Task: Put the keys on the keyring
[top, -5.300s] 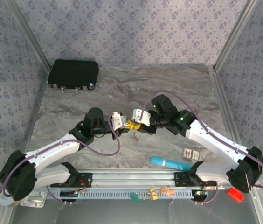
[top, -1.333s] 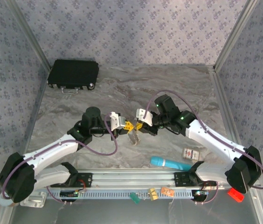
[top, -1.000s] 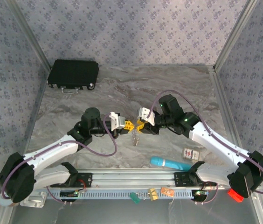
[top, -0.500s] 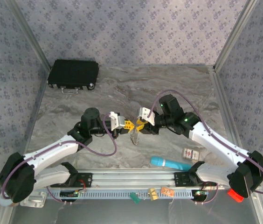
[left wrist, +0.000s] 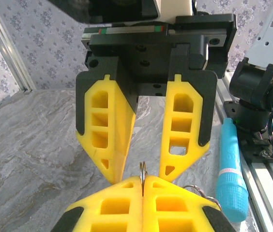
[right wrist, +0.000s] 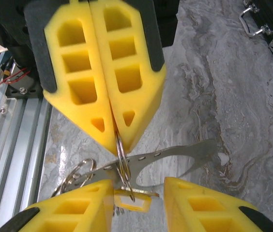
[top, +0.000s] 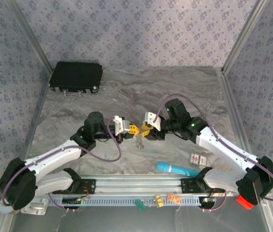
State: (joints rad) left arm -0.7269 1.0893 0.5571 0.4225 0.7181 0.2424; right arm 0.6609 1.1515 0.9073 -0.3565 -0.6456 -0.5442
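Fingers of the left gripper [left wrist: 142, 189] are pressed flat together, and between their yellow tips we see the thin wire of the keyring [right wrist: 119, 147] pinched edge-on, a short arc of it standing up past the pads. Facing it nose to nose is the right gripper [right wrist: 139, 187], its fingers spread with open space between them. In that space lies the yellow head of a key [right wrist: 132, 203], just beside one pad, though we cannot tell whether it touches. A flat metal strip [right wrist: 175, 152] with a row of small holes hangs on the ring and reaches out sideways over the marbled table [top: 175, 92], and more loops of wire show beneath the left-hand finger. From above, both arms meet over the middle of the table, with the small metal cluster dangling below the two tips. Compared with five seconds ago, we find the two grippers drawn slightly further apart and the right wrist shifted a little toward its own side; the left arm has hardly moved. A turquoise cylinder [top: 175, 169] near the front rail and a black case [top: 76, 76] at the far left corner lie where they lay before.
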